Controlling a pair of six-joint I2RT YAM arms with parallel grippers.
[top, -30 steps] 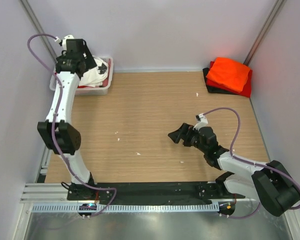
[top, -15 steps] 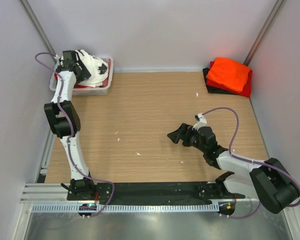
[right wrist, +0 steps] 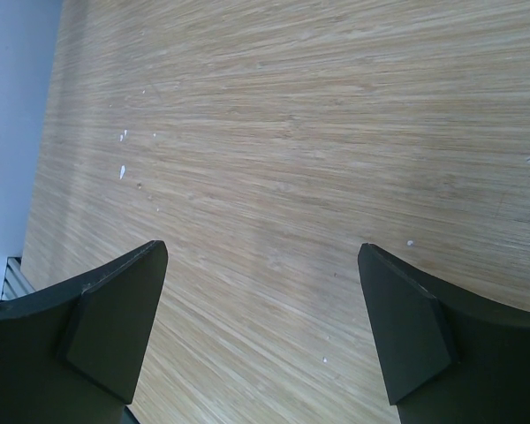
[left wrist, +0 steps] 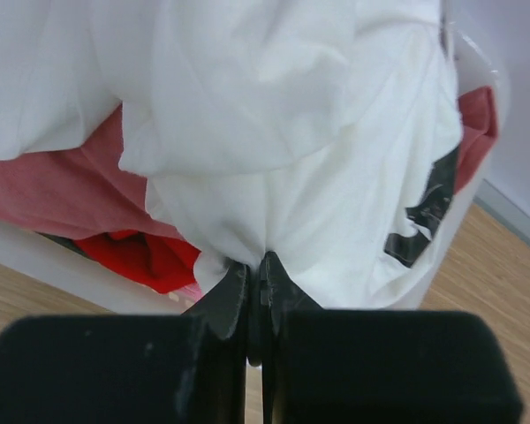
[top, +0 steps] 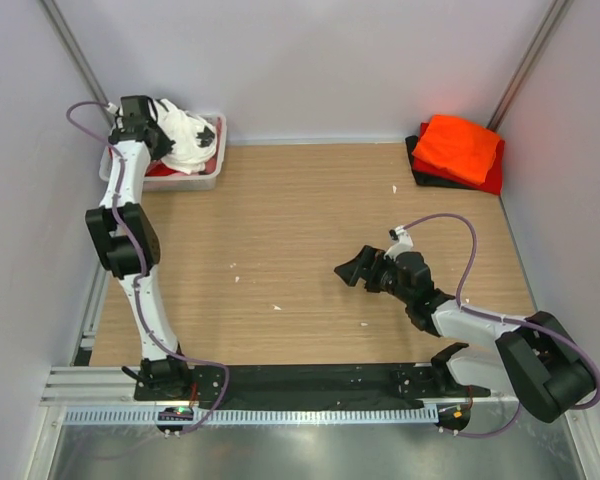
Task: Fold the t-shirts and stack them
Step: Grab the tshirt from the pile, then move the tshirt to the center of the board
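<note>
Light: bright, even, soft from overhead.
Shadows: faint, close under the right arm (top: 460, 320) on the table (top: 310, 220).
Glare: white shirt (left wrist: 265, 106) nearly washed out.
Focus: left fingers (left wrist: 234, 300) blurred near lens; table grain soft in right wrist view.

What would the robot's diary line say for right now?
left gripper: shut on white shirt at tub | right gripper: open above table | folded pile: orange shirt on top
</note>
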